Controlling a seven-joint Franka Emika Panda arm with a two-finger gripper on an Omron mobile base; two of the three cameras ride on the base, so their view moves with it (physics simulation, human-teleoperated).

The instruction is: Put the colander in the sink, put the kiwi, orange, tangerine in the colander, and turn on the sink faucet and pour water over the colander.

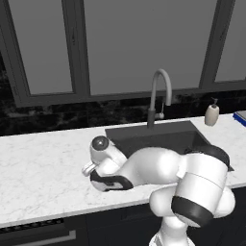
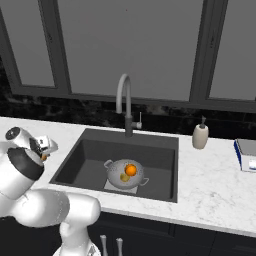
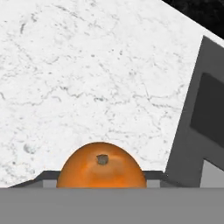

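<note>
Now you were fetching the last orange fruit.
Low centre, the fruit (image 3: 101, 166) sat between your gripper (image 3: 101, 181) tips; grip uncertain; next, carry to colander (image 2: 126, 174).

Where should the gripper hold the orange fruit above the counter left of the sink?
Across its widest middle, from straight above: the orange fruit is stem-up between the gripper fingers, above the flat marble counter, round with no handle, clear of the sink edge.

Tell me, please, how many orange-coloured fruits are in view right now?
2: one orange fruit in the colander in the sink, beside the kiwi; another orange fruit in the gripper, above the counter. More could be hidden.
</note>
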